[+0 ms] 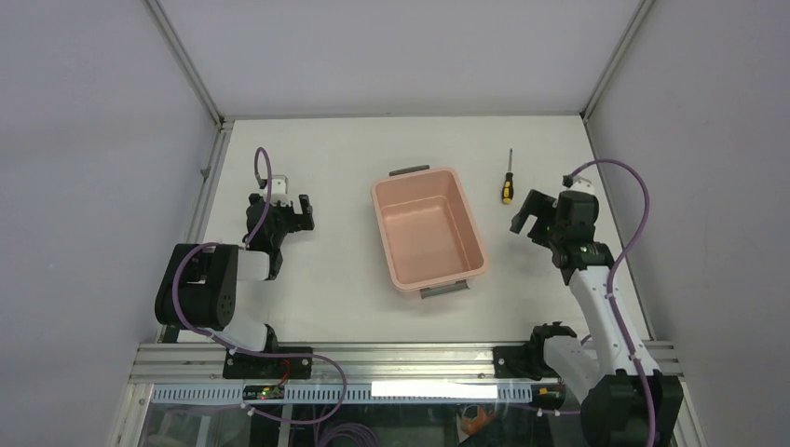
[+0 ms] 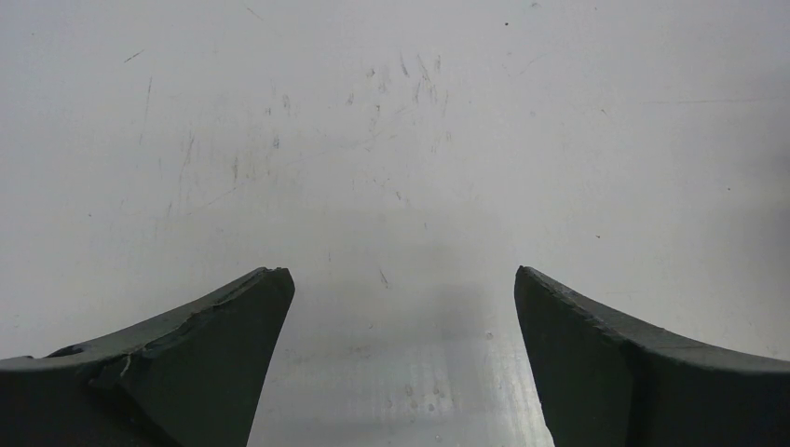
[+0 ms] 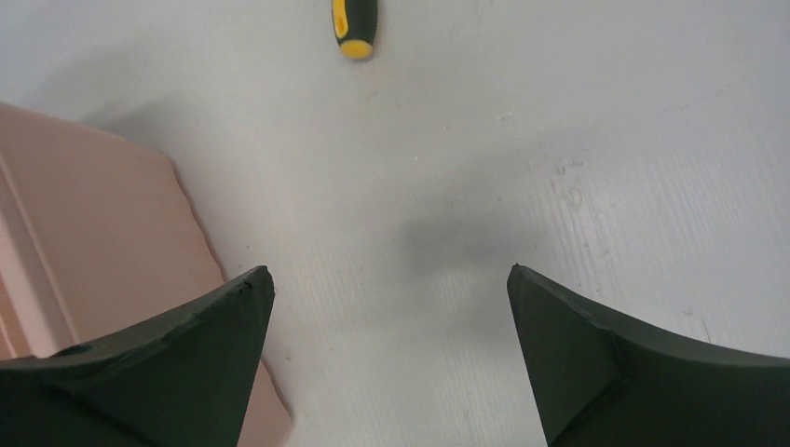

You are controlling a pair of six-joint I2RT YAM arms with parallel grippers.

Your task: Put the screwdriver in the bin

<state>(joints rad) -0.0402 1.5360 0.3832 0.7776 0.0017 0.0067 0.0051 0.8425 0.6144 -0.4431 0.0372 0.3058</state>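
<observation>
The screwdriver [image 1: 507, 182], with a yellow-and-black handle and a thin dark shaft pointing to the far side, lies on the white table to the right of the bin [image 1: 429, 230]. The bin is a pale pink tub with grey handles, and nothing shows inside it. My right gripper [image 1: 524, 217] is open and empty, just near of the screwdriver and right of the bin. In the right wrist view the handle end [image 3: 355, 26] shows at the top edge and the bin's wall [image 3: 102, 242] at left. My left gripper [image 1: 300, 210] is open and empty, left of the bin.
Grey walls and aluminium frame rails [image 1: 210, 172] enclose the white table. The left wrist view shows only scuffed bare table [image 2: 391, 168] between the fingers [image 2: 233, 326]. Purple cables loop off both arms.
</observation>
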